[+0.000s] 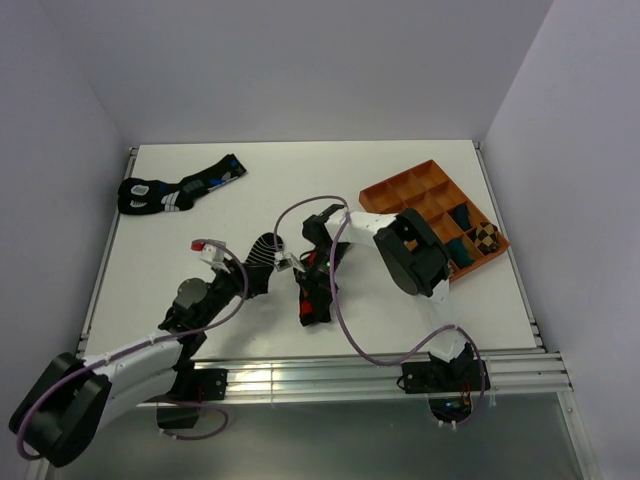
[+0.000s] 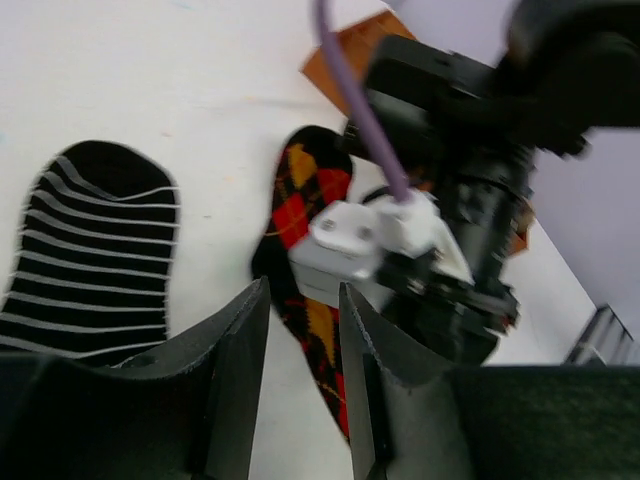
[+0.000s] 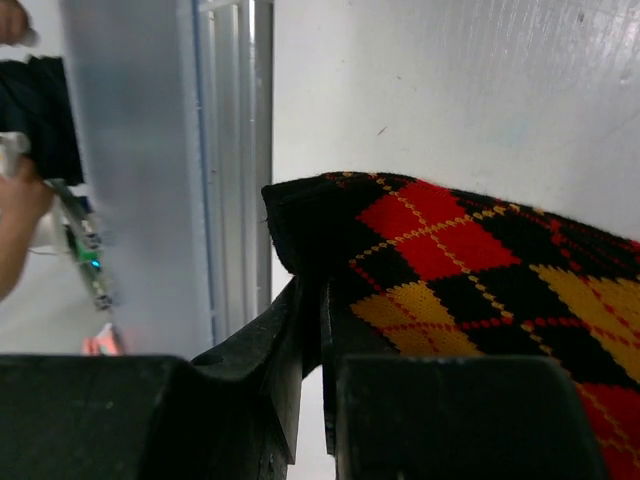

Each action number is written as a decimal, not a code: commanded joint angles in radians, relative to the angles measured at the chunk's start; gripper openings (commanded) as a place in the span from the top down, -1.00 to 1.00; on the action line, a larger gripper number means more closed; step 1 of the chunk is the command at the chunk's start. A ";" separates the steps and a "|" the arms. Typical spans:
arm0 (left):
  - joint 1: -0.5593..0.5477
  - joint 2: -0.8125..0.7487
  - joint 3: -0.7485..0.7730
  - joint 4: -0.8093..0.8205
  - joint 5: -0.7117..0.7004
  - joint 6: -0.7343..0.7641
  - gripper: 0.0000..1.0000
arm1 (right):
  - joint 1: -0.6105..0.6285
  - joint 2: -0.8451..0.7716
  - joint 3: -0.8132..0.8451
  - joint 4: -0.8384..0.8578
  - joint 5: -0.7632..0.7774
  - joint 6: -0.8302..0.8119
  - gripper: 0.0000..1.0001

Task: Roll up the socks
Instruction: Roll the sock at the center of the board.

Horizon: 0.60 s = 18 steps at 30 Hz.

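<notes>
The argyle sock [image 1: 317,300] lies on the table [image 1: 250,200] with its long axis running roughly from the near edge toward the far side. Everything else is placed from it here.

The right gripper touches its near end. The gripper [image 3: 312,312] reaches in from the sock's right. Its jaws are clamped tight on a black edge of the fabric, which humps up a little at the pinch while the red and yellow diamonds spread away flat.

Just left of the sock hangs the left gripper [image 2: 302,300], well above the table, with its jaws about half apart and nothing between them. Only bare table and the sock's edge show through the gap. The striped ankle sock [image 1: 262,248] lies flat on the same side, near the argyle sock but apart from it, below the outer flank of that gripper.

The right arm already has the fabric, so the roll would likely run along the sock's length from that pinched edge. The left gripper is close enough to steady the sock.

Well beyond, an orange tray [image 1: 400,190] sits to the sock's far right. A dark pair with blue and white marks [image 1: 180,190] lies to its far left.
</notes>
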 commanded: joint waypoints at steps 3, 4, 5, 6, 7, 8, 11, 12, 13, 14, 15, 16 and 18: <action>-0.097 0.169 0.039 0.255 0.134 0.107 0.21 | -0.051 0.035 0.102 -0.179 -0.111 -0.072 0.71; -0.111 0.193 0.045 0.268 0.143 0.113 0.17 | -0.056 0.047 0.110 -0.188 -0.116 -0.070 0.71; -0.124 0.214 0.047 0.283 0.143 0.120 0.14 | -0.060 0.053 0.120 -0.188 -0.120 -0.060 0.71; -0.150 0.249 0.047 0.292 0.140 0.123 0.11 | -0.071 0.056 0.123 -0.190 -0.122 -0.055 0.71; -0.163 0.266 0.047 0.311 0.133 0.130 0.07 | -0.074 0.064 0.131 -0.193 -0.123 -0.052 0.71; -0.175 0.295 0.047 0.320 0.136 0.132 0.04 | -0.077 0.067 0.134 -0.193 -0.123 -0.049 0.71; -0.207 0.346 0.055 0.360 0.162 0.141 -0.09 | -0.080 0.082 0.146 -0.213 -0.123 -0.053 0.71; -0.212 0.357 0.062 0.363 0.168 0.146 -0.11 | -0.082 0.085 0.148 -0.213 -0.123 -0.052 0.71; -0.217 0.368 0.073 0.363 0.174 0.153 -0.17 | -0.080 0.091 0.149 -0.216 -0.125 -0.050 0.70; -0.221 0.391 0.079 0.375 0.197 0.156 -0.21 | -0.082 0.093 0.154 -0.215 -0.123 -0.047 0.71; -0.226 0.403 0.084 0.380 0.209 0.158 -0.23 | -0.082 0.094 0.156 -0.215 -0.120 -0.047 0.71; -0.226 0.415 0.097 0.381 0.223 0.161 -0.25 | -0.080 0.099 0.159 -0.218 -0.120 -0.047 0.71; -0.229 0.454 0.108 0.392 0.260 0.164 -0.28 | -0.082 0.101 0.163 -0.216 -0.120 -0.043 0.71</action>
